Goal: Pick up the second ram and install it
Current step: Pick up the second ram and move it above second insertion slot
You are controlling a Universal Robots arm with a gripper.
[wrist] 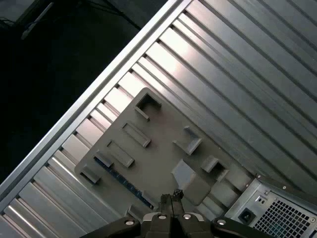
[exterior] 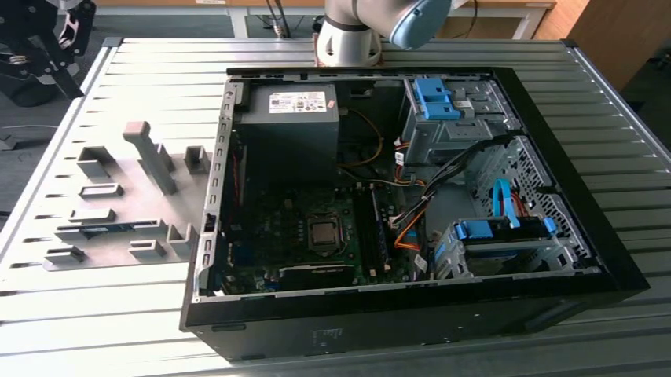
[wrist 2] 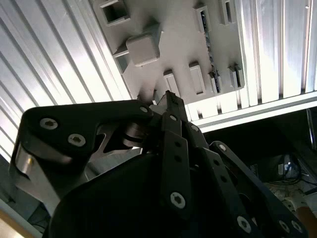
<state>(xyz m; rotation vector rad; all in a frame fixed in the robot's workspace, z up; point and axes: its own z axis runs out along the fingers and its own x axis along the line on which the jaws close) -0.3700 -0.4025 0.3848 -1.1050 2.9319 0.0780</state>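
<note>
from my remote desk i see the second ram (exterior: pixel 105 228), a thin blue-green stick with dark chips, lying in a slot of the grey holder plate (exterior: pixel 121 169) beside the open computer case (exterior: pixel 419 318). the gripper (wrist: pixel 171 197) hangs above the plate, its claw pressed together and holding nothing.

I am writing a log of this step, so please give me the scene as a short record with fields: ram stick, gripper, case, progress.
ram stick: lies in the grey tray, on the exterior view's left of the case; not picked up
gripper: shut, holds nothing, over the tray's edge in both wrist views, apart from the ram stick
case: open, lying on the ribbed metal table
progress: pick-up not yet done
</note>
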